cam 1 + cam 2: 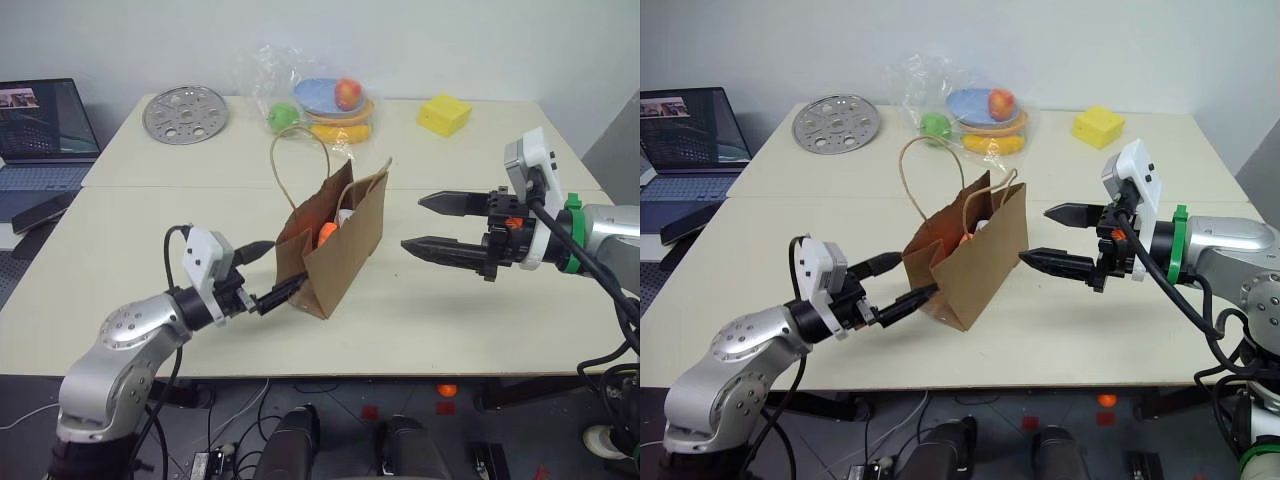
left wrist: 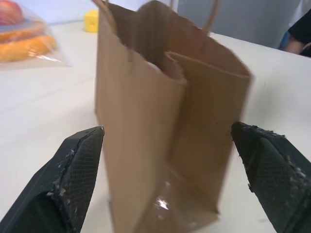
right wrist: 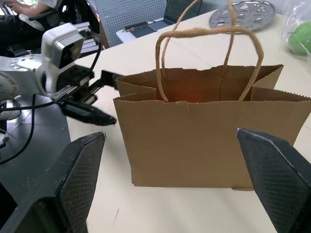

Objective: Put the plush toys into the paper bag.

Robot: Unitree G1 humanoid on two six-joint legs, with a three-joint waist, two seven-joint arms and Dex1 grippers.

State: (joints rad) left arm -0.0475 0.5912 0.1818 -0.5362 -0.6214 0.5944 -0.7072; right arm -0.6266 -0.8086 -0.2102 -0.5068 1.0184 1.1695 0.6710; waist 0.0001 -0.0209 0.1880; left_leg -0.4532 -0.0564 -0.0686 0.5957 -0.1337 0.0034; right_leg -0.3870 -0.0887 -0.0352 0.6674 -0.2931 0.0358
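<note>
Standing upright mid-table, the paper bag [image 1: 335, 245] already holds the orange and white plush toys [image 1: 328, 232], light and soft, while the left gripper [image 1: 268, 275] and right gripper [image 1: 435, 225] flank it wide open and empty; thin paper crumples, so hold it by the handles.

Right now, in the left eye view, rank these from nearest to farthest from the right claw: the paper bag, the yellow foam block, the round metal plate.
1. Paper bag, just left of the open right claw, mid-table.
2. Yellow foam block, at the table's far edge beyond the claw.
3. Round metal plate, far left corner.
</note>
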